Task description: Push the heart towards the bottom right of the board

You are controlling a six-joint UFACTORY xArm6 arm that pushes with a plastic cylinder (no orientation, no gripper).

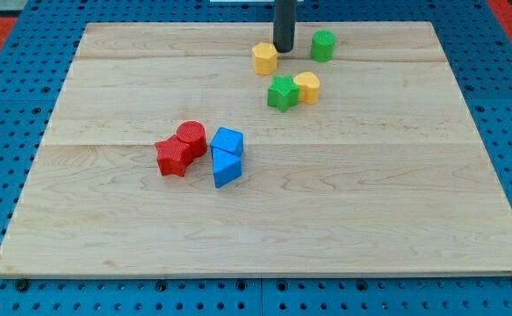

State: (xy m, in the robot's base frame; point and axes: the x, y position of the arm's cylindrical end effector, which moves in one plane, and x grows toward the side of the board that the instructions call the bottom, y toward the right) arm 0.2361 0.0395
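Note:
The yellow heart (pixel 307 87) lies in the upper middle of the wooden board (pixel 370 211), touching the right side of a green star (pixel 282 92). My tip (pixel 284 49) rests on the board near the view's top, above and left of the heart and clear of it. The tip stands between a yellow hexagon (pixel 264 58) just to its left and a green round block (pixel 323 45) to its right.
A red star (pixel 173 157) and a red cylinder (pixel 191 138) sit together left of centre. A blue cube (pixel 227 141) and a blue triangle (pixel 226 168) lie right beside them. A blue pegboard (pixel 10 105) surrounds the board.

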